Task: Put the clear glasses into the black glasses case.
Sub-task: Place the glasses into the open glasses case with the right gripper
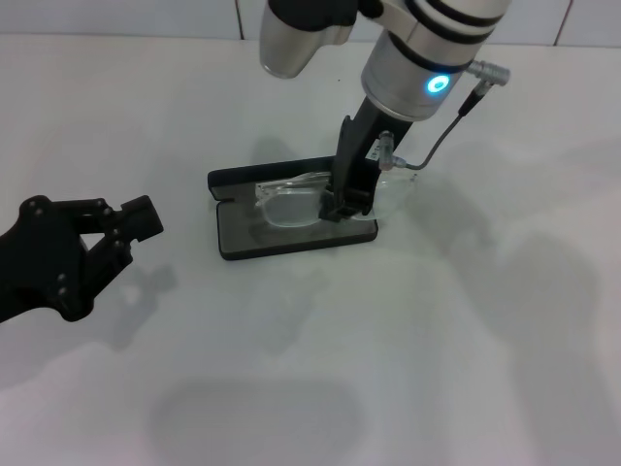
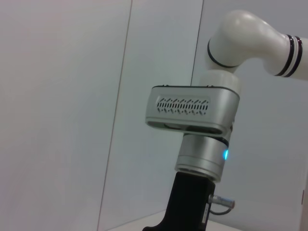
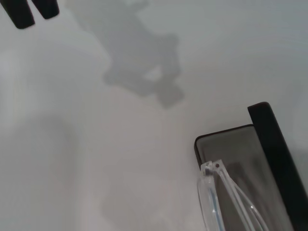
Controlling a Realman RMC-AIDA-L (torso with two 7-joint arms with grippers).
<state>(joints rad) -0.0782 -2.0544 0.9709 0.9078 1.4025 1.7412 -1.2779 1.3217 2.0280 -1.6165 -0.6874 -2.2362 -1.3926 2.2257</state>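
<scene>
Clear glasses [image 1: 312, 199], pinched in the right gripper [image 1: 342, 209], are settling into the open black glasses case [image 1: 291, 236], release pending; left gripper [image 1: 136, 225] is idling aside, nearly closed.

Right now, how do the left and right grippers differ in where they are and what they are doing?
The right gripper is down at the open black glasses case, closed on the clear glasses over its grey lining; the left gripper holds nothing. The right gripper points down at the case, while the left gripper sits off to the robot's left, raised over the table. Both are black.
</scene>
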